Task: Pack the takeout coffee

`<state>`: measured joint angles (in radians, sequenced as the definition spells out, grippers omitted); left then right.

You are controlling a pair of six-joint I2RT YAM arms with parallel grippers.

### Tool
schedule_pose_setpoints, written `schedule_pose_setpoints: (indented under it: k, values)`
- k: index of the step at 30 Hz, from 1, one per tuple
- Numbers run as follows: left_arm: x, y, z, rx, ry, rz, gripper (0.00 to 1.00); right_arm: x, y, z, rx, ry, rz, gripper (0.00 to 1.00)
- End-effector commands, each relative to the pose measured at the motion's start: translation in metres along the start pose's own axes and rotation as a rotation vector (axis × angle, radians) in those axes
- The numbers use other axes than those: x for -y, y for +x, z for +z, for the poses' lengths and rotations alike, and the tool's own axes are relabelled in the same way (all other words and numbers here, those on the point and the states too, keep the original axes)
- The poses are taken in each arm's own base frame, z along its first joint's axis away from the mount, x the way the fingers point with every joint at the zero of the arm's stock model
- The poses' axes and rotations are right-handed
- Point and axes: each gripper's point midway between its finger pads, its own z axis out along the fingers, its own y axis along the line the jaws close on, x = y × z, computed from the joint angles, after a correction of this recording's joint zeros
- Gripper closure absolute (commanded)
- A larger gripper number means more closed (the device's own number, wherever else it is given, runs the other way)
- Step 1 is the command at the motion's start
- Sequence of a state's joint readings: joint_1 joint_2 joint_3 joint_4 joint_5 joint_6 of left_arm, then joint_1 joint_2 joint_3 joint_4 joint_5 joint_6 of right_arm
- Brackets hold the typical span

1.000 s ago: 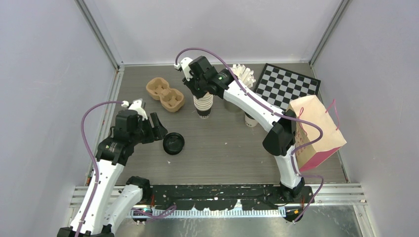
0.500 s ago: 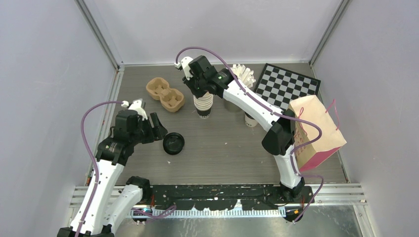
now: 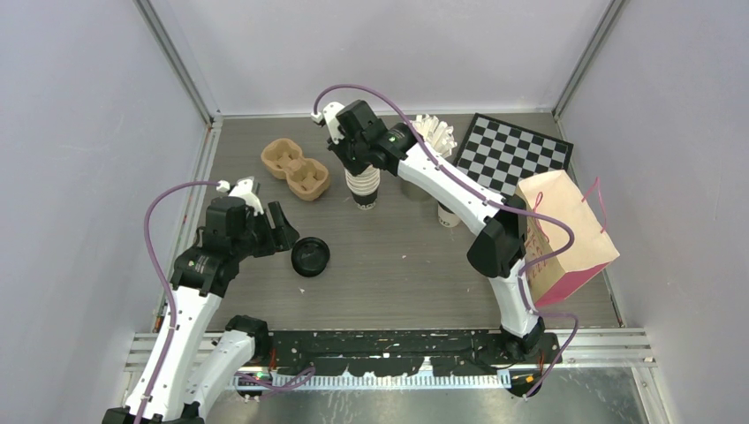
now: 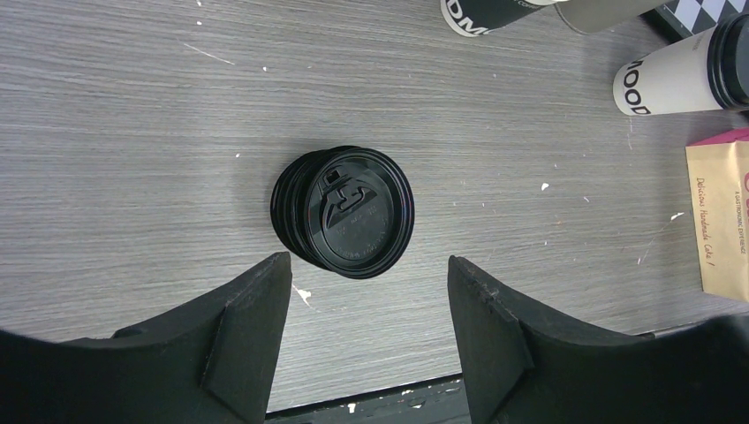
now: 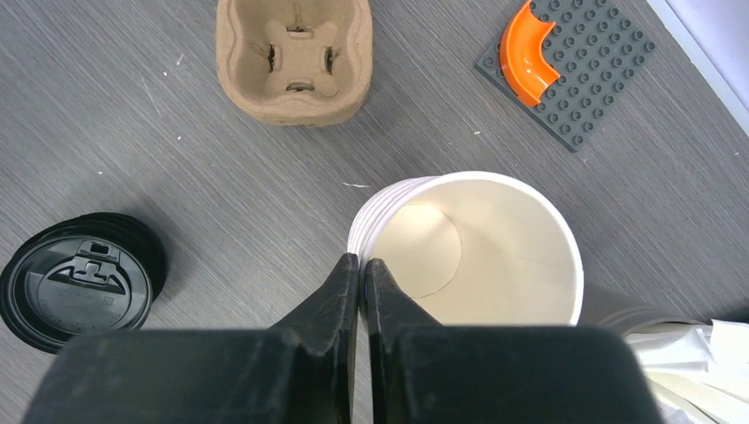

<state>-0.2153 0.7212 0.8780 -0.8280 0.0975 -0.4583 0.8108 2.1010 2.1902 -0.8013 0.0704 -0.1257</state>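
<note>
While my right tool (image 5: 362, 263) sits pinched almost closed on the rim of the stack of lidless cups (image 5: 495, 247), I see only a sliver of gap between its fingers. My left tool (image 4: 368, 269) hangs spread wide and holds nothing, with a pile of black lids (image 4: 344, 212) lying on the counter (image 4: 132, 132) just beyond its tips. The brown pulp carrier (image 5: 294, 57) rests near the stack, apart from it. One capped coffee cup (image 4: 667, 84) stands further right, just beside the pink-trimmed paper bag (image 4: 720, 212). The right arm partly hides it from above.
</note>
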Motion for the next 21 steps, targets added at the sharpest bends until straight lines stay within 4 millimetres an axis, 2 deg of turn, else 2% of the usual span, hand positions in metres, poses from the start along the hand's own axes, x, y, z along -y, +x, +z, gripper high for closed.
schedule_pose_setpoints:
  k: [1,7,12,21]
  values:
    - [-0.001,-0.007,-0.002,0.036,-0.003,0.022,0.33,0.003,-0.024,-0.016,0.066,0.027,-0.004,0.92]
    - [-0.002,-0.007,-0.001,0.031,-0.007,0.023,0.34,0.001,-0.031,-0.029,0.081,0.087,-0.072,1.00]
    - [-0.002,-0.008,-0.002,0.039,-0.011,0.020,0.34,0.001,-0.034,-0.033,0.084,0.122,-0.108,1.00]
    - [-0.003,-0.008,-0.002,0.037,-0.015,0.021,0.34,0.003,-0.048,-0.053,0.146,0.156,-0.112,1.00]
